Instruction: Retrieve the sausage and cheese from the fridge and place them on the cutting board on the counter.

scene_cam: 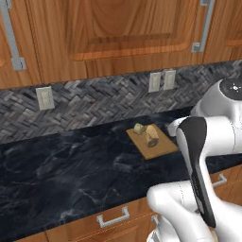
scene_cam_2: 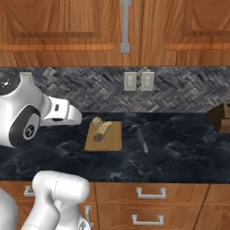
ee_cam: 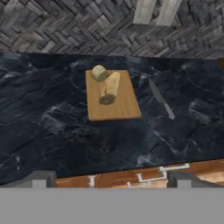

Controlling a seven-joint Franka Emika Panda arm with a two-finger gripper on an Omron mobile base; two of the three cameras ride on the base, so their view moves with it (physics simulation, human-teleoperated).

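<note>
left base view: the cutting board (scene_cam: 152, 142) lies on the black counter (scene_cam: 71, 170), at about 3 o'clock from frame centre, just clear of the herringbone backsplash (scene_cam: 94, 101). two pieces rest on the cutting board: a small pale yellow chunk, the cheese (scene_cam: 139, 128), and, touching it at its 4 o'clock, a thicker tan roll (scene_cam: 151, 135). no thin reddish sausage can be made out on the cutting board. the white arm (scene_cam: 208, 142) crosses the lower right.

right base view: the cutting board (scene_cam_2: 104, 136) sits left of centre, the cheese (scene_cam_2: 96, 121) at its 11 o'clock corner and the tan roll (scene_cam_2: 103, 130) running diagonally from it toward 7 o'clock. a knife (scene_cam_2: 142, 140) lies on the counter (scene_cam_2: 179, 143) just beside the cutting board at its 3 o'clock, apart from it. a dark wooden block (scene_cam_2: 220, 117) stands at the far right edge.

hand view: the gripper (ee_cam: 109, 183) hangs back above the counter's front edge, its fingertips (ee_cam: 39, 179) spread wide with nothing between them, consistent with a hand that has nothing to carry. the cutting board (ee_cam: 113, 101) lies toward 12 o'clock, well apart from the gripper, the cheese (ee_cam: 99, 72) at its far edge and the tan roll (ee_cam: 109, 87) beside it. the knife (ee_cam: 161, 98) lies at 2 o'clock.

judgement: the cheese appears delivered; whether the tan roll stands for the sausage cannot be told.
</note>
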